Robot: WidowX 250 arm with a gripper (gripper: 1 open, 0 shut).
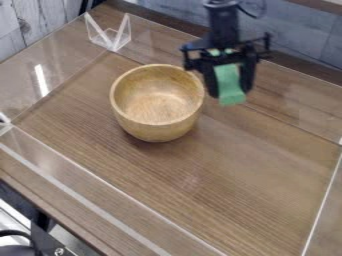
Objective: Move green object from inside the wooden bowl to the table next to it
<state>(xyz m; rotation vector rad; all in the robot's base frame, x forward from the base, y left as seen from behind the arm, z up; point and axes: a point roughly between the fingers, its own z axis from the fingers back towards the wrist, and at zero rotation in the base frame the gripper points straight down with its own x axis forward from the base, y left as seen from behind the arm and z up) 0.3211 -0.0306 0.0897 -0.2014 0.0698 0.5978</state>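
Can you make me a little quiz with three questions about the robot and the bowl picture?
1. True or false: the green block is lying inside the wooden bowl.
2. Where is the gripper compared with the bowl in the picture? A) straight above its middle B) to the right of it, over the table C) in front of it, near the clear wall
3. Fill in: the bowl now looks ____ inside.

Key
1. False: the block hangs between the gripper's fingers, off to the bowl's right.
2. B
3. empty
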